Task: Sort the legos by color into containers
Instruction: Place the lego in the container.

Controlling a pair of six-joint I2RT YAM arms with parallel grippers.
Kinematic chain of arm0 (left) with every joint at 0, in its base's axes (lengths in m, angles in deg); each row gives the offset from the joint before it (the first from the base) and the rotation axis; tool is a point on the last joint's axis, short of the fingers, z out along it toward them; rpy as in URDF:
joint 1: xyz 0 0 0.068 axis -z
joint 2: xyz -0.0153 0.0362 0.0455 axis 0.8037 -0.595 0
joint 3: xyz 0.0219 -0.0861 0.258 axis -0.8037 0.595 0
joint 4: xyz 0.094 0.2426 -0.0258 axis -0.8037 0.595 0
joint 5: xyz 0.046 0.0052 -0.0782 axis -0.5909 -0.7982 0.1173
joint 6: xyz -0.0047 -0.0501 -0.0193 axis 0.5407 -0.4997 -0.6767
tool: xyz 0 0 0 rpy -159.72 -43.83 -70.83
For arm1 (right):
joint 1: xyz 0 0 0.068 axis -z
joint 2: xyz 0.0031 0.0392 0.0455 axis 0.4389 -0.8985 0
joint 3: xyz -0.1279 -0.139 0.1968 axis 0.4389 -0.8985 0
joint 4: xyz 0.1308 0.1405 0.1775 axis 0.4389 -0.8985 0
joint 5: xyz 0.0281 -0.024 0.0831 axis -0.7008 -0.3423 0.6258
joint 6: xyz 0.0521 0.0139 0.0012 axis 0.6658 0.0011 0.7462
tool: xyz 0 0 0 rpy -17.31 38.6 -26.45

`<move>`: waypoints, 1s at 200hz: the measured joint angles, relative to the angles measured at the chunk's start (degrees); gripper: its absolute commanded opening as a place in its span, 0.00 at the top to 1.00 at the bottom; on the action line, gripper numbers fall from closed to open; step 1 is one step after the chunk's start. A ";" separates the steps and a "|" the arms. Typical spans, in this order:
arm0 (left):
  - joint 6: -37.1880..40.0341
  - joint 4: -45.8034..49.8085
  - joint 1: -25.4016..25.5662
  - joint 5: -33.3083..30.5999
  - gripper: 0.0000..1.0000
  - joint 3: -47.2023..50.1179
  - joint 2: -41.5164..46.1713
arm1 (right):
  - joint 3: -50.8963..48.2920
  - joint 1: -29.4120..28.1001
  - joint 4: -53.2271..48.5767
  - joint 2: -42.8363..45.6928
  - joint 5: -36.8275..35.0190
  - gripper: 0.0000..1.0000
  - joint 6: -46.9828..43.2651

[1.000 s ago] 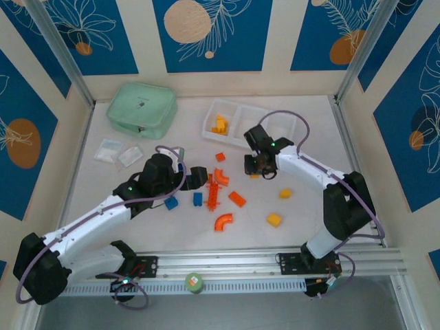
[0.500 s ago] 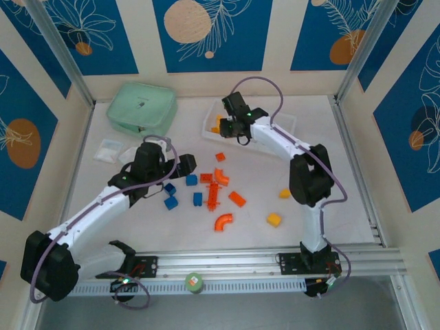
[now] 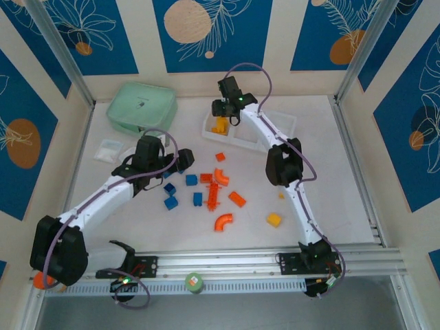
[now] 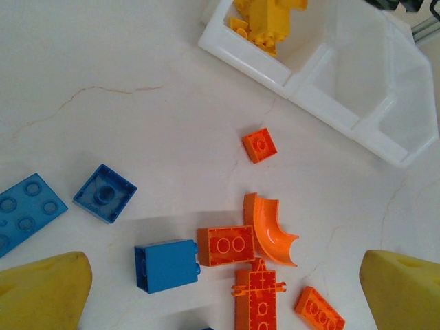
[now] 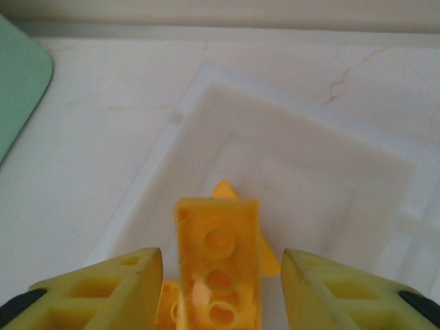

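Note:
The white tray (image 3: 285, 127) stands at the back. My right gripper (image 3: 225, 111) hovers over its left compartment (image 5: 302, 158), open. A yellow brick (image 5: 218, 268) sits between the fingers with a gap on each side, above other yellow bricks (image 3: 220, 125). My left gripper (image 3: 184, 160) is open and empty over the loose pile. Below it lie a blue brick (image 4: 167, 265), an orange brick (image 4: 227, 245), an orange arch (image 4: 271, 230), a small orange square (image 4: 260, 145) and two blue plates (image 4: 103, 193). More blue (image 3: 171, 203), orange (image 3: 223, 222) and yellow (image 3: 274, 220) bricks are scattered mid-table.
A mint green lidded box (image 3: 141, 108) sits at the back left, with two small clear bags (image 3: 110, 150) in front of it. The tray's middle and right compartments (image 4: 405, 117) hold nothing. A metal rail (image 3: 227, 265) runs along the near edge.
My right arm swung from mid-table back to the tray's left compartment with a yellow brick, and its fingers now stand apart from it. My left gripper drew back left, away from the pile.

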 measured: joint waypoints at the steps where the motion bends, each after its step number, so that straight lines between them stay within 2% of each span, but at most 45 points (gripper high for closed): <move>1: 0.00 0.00 0.00 0.02 0.01 -0.04 -0.02 | 0.15 0.02 -0.09 -0.07 0.00 0.39 -0.15; 42: 1.07 -0.02 0.00 1.07 0.01 -1.22 -1.16 | 0.33 0.00 -2.03 0.22 0.68 0.36 -1.09; 70: 1.27 -0.15 -0.02 2.23 0.01 -1.49 -1.16 | -8.17 -0.83 -1.81 7.06 1.49 0.34 -1.29; 97: 1.33 0.17 0.00 3.69 0.01 -1.49 -0.92 | -18.53 -1.73 -0.20 17.27 1.99 0.32 -1.25; 151: 0.94 0.81 0.52 5.75 0.01 -0.35 3.93 | -45.86 -2.40 5.07 39.87 1.46 0.27 0.79; 200: -1.60 -0.57 6.54 5.42 0.01 3.54 6.43 | -68.74 0.31 5.33 55.06 0.83 0.23 5.46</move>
